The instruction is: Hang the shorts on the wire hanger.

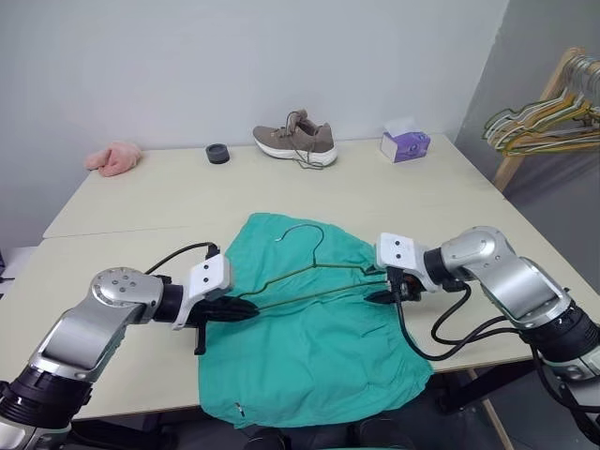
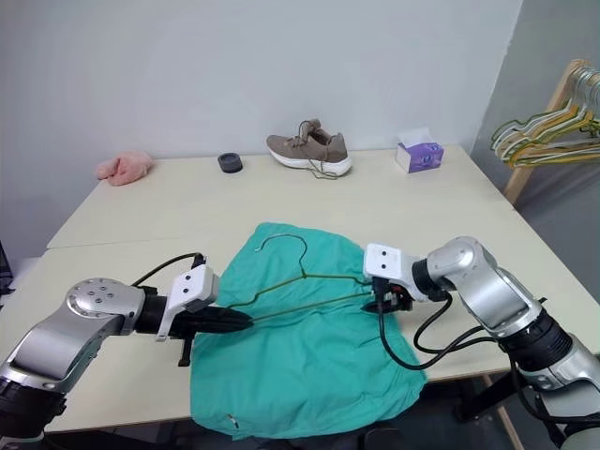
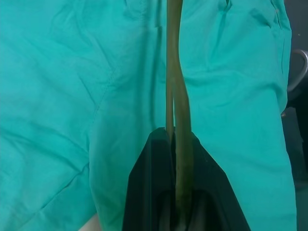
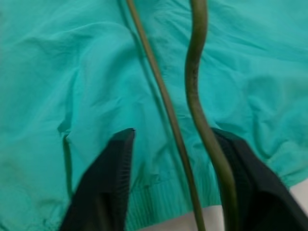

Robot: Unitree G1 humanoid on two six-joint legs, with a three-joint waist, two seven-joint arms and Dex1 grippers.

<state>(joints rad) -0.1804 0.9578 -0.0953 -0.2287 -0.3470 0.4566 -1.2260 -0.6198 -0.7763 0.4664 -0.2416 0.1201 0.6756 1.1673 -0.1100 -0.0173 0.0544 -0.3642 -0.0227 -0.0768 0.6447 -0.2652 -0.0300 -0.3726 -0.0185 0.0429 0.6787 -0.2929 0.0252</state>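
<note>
— Two grippers at the middle of the frame; what does each one have?
— The left gripper (image 1: 246,308), left of centre in the head view, is clenched on one end of the wire hanger (image 1: 314,277); in its wrist view the olive wire runs straight down between the black fingers (image 3: 149,192). The right gripper (image 4: 178,180), right of centre, stands parted with the hanger's other end passing between its fingers, so it is not clamped on anything.
— And where are the task's things?
— The hanger lies across the upper part of the shorts (image 1: 319,347), its hook toward the top of the frame. The teal shorts are spread flat at the lower centre of the table (image 1: 141,202), one edge hanging over the near rim.
— What lies farther out?
— Along the top edge of the table: a pink fluffy cloth (image 1: 113,157) at upper left, a small dark round object (image 1: 217,153), a brown sneaker (image 1: 296,140), and a purple tissue box (image 1: 405,144). A bunch of pastel hangers (image 1: 548,117) hangs at the upper right.
</note>
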